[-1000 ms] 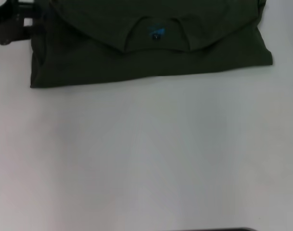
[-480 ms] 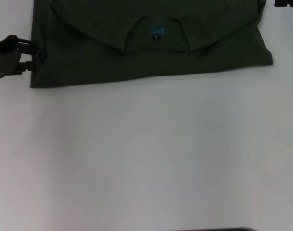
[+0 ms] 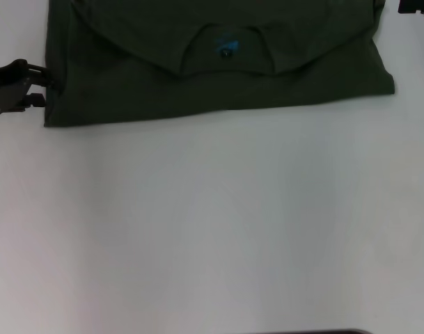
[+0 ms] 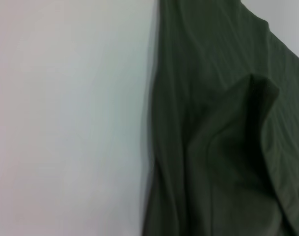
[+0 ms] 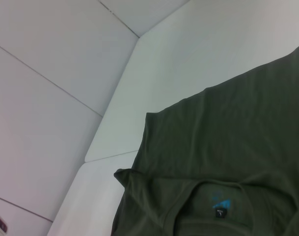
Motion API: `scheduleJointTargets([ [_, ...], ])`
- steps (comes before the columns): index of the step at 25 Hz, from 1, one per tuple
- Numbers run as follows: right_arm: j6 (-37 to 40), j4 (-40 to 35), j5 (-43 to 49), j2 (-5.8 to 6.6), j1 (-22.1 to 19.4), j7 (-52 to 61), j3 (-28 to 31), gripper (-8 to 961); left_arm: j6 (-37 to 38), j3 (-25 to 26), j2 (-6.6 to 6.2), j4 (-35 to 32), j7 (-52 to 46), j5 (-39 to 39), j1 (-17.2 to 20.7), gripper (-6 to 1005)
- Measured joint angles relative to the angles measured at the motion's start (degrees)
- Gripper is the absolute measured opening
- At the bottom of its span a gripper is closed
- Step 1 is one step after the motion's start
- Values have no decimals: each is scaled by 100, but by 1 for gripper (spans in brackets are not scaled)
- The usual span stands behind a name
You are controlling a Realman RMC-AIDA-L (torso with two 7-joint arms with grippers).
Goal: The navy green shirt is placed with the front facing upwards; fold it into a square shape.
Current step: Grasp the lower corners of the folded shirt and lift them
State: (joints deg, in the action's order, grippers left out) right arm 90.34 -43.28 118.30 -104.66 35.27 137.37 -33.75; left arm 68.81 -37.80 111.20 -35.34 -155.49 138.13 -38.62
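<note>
The navy green shirt (image 3: 218,69) lies partly folded at the far edge of the white table (image 3: 212,223), collar with blue print (image 3: 224,47) facing up; the left gripper (image 3: 32,85) sits at the shirt's left edge, touching the cloth, grip impossible to tell; the right gripper (image 3: 415,5) shows only at the far right corner, state unclear

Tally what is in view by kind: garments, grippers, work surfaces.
Garments: 1, the navy green shirt, partly folded, collar showing.
Grippers: 2, the left gripper at the shirt's left edge, the right gripper barely in view at the far right corner.
Work surfaces: 1, the white table.
Total: 4
</note>
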Motion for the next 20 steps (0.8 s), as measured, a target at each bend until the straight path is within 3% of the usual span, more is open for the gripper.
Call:
scheduleJointTargets([
  [20,-54,4,0,-1,-86,-12,11,811,-286,-318,61,292,115,16,-59,524],
])
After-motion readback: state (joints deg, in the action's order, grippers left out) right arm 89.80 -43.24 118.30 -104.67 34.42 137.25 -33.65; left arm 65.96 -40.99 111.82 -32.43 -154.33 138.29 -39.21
